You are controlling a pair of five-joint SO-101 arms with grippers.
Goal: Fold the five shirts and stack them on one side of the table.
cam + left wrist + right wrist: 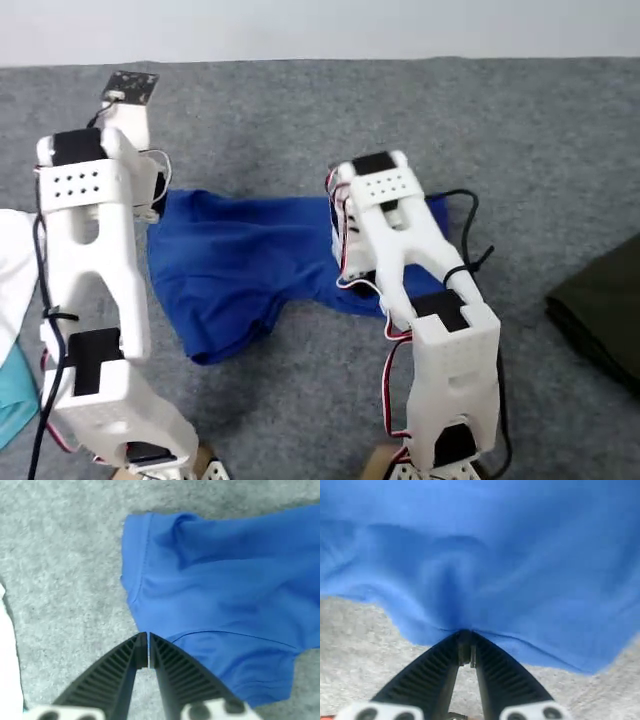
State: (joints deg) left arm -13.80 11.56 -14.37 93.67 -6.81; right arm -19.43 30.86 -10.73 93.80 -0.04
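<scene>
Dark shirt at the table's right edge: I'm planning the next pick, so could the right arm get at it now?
Probably not yet: the right claw is shut on the blue shirt. The grey table toward the dark shirt looks unobstructed, so after release the way seems free.

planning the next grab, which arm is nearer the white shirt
Left. The left arm hovers over the blue shirt beside the white shirt; the right arm holds its other side, farther off.
</scene>
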